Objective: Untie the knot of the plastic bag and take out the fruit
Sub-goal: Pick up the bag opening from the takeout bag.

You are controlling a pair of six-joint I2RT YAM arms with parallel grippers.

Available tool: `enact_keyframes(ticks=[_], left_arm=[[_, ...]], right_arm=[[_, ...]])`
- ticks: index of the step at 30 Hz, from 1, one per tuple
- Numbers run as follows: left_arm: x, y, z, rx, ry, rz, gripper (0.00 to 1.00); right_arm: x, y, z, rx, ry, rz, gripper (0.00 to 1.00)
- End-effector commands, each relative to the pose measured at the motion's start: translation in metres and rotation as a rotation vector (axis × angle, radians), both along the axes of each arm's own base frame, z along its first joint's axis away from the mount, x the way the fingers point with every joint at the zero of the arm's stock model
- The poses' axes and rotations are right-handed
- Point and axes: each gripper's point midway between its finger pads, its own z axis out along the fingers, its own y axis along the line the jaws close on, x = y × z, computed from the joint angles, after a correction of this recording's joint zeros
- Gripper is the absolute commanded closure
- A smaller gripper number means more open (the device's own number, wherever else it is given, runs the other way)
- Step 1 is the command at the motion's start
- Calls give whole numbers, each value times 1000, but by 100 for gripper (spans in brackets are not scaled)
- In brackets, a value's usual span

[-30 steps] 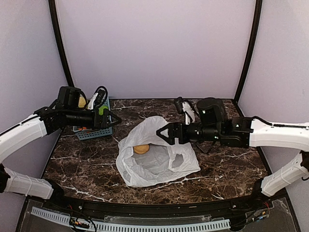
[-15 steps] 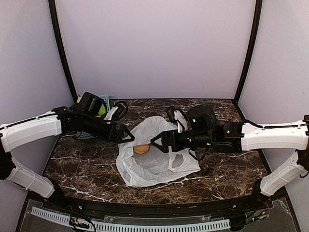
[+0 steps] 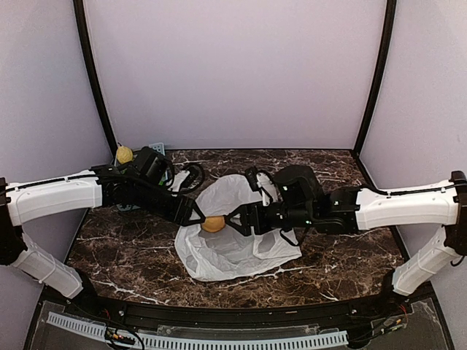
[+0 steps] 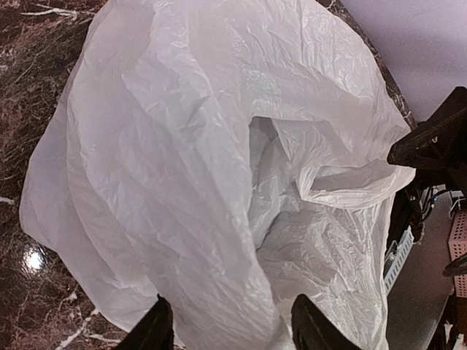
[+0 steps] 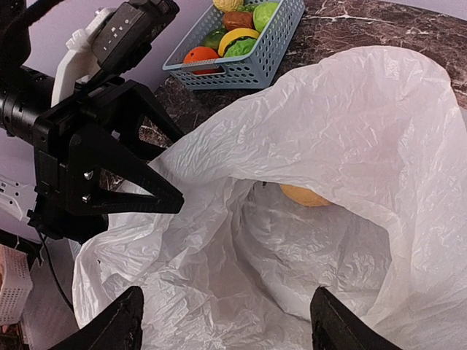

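Both arms have swung in to the mouth of the bag (image 3: pixel 241 255), left gripper (image 3: pixel 198 216) and right gripper (image 3: pixel 232 219) part open either side of the fruit (image 3: pixel 213 224) just inside it, so close they may collide or snag plastic.

Tan fruit (image 3: pixel 213 224) in gaping plastic bag (image 3: pixel 230 255), between left fingers (image 3: pixel 193 212) and right fingers (image 3: pixel 239 216)

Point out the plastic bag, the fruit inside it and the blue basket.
plastic bag (image 3: pixel 228 255), top external view, crinkled lower wall.
fruit (image 5: pixel 303 195), right wrist view, visible yellow top.
blue basket (image 5: pixel 281 38), right wrist view, lattice side wall.
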Motion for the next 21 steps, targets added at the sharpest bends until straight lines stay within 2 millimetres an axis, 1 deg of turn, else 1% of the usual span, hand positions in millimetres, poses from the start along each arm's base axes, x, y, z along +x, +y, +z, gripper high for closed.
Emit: enact_keyframes(ticks=[1,2,3,4,5,6,10,12,14,16,21], left_arm=[[4,1,6,2,-22,20,51],[3,0,7,-1,-22,18,58],[3,0,8,-5,-25,17,61],[3,-1,9,-8,-24,15,69],[2,0,9,-10,-23,16,72],[2,-1,9,-15,-19,15,79],[0,-3,10,-34,-16,9,93],[-1,-3,11,-43,-18,9,97],[-2,-3,10,-47,-17,10,99],[-3,-2,9,-48,-13,9,99],[-6,-2,3,-48,6,3,99]], right_arm=[[-3,10,-1,23,-24,17,26],[-3,11,-4,19,-24,15,26],[-2,11,-7,16,-25,12,26],[-1,12,-9,14,-28,7,27],[0,12,-11,10,-31,4,28],[0,14,-13,6,-35,3,28],[3,19,-25,-18,-45,-1,30],[6,22,-34,-35,-46,-11,32],[10,23,-46,-52,-37,-38,35],[16,24,-58,-72,-30,-72,36],[30,34,-75,-101,-42,-111,36]])
